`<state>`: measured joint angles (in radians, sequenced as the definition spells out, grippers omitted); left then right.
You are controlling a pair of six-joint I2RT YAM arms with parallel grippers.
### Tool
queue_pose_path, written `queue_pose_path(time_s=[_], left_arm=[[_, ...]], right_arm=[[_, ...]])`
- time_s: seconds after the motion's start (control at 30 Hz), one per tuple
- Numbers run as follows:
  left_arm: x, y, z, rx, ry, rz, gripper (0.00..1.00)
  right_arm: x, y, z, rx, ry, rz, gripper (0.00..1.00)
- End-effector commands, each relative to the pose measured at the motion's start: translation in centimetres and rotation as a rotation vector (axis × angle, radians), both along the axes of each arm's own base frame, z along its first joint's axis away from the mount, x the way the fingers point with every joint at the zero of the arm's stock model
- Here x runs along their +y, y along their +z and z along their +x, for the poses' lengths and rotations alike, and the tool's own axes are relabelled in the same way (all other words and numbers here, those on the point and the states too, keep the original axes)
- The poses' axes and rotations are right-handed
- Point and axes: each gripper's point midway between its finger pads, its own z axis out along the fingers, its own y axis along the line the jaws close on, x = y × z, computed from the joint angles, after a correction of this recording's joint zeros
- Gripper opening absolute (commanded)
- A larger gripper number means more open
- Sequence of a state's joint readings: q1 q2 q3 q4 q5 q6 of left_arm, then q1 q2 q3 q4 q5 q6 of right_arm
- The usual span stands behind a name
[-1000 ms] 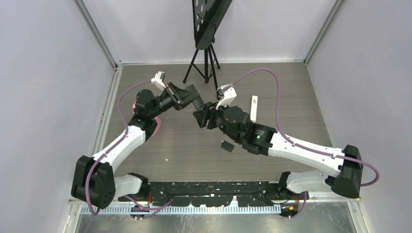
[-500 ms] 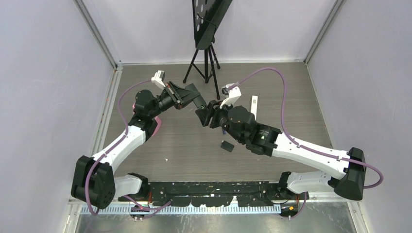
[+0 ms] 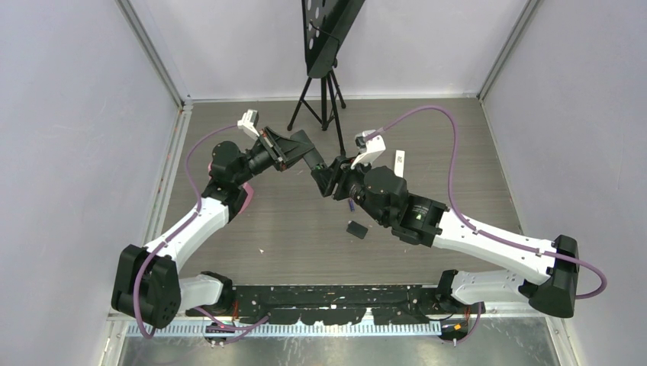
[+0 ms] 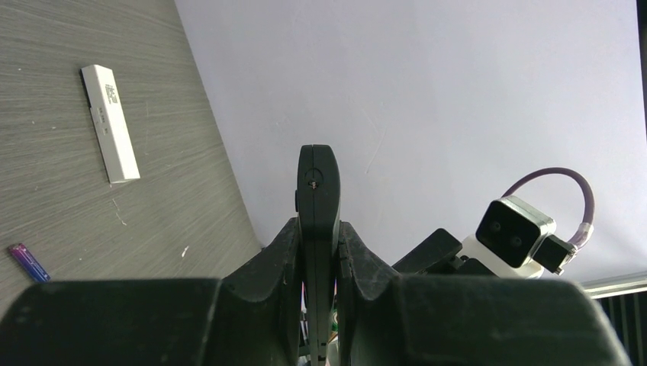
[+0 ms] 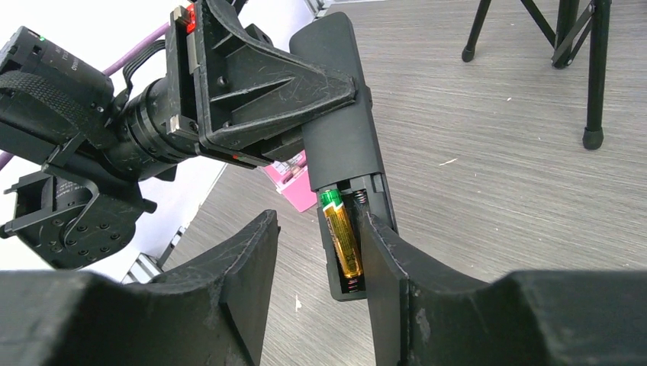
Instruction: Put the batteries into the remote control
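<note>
The left pincer [image 4: 318, 229] clamps the black remote [image 5: 339, 114] mid-body, its bay with one orange-yellow battery [image 5: 341, 240] sitting inside the half-open, empty right pincer [image 5: 317, 225], while the purple battery [image 4: 28, 261] on the desk [image 4: 61, 91] below looks light, rigid and slippery, so nip it mid-barrel.

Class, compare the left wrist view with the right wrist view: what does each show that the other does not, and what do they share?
Only the left wrist view: a white remote and a purple battery lying on the table, plus the right arm's wrist camera.
Only the right wrist view: an orange-yellow battery lying in the open compartment of the black remote, a tripod's legs and a pink object.
Both: the black remote clamped in the left gripper, above the wood-grain table.
</note>
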<state>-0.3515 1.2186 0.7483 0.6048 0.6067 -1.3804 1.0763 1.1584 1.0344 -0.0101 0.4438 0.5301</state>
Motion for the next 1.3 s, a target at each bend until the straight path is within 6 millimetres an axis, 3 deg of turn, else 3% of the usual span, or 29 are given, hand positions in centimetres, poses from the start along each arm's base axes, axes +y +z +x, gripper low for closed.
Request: queue_pose_path(time_s=[0.0,0.5,0.77,0.87,1.27], left_arm=[[0.1,4.0,-1.9,-0.135,-0.048,-0.054,0.00],[0.0,4.3,-2.1,-0.133,-0.062,-0.052,0.00],[0.0,4.4,-2.2,-0.137,-0.065,-0.053,0.00],[0.0,4.2,-2.2,-0.133,-0.065,-0.051,0.00],[-0.1,3.9,-2.1,-0.123,-0.067,-0.047,0.00]], right_arm=[[-1.6,0.3,1.5,-0.019,-0.092,-0.023,0.48],[-0.6,-0.3,2.1,-0.063,-0.052,-0.106,0.25],[-0.7,-0.3,1.8,-0.069,-0.034,-0.108,0.39],[-0.6,0.8,2.0,-0.091,-0.037,-0.078,0.40],[-0.4,1.4,2.3,-0.116,-0.026,-0.079,0.37]])
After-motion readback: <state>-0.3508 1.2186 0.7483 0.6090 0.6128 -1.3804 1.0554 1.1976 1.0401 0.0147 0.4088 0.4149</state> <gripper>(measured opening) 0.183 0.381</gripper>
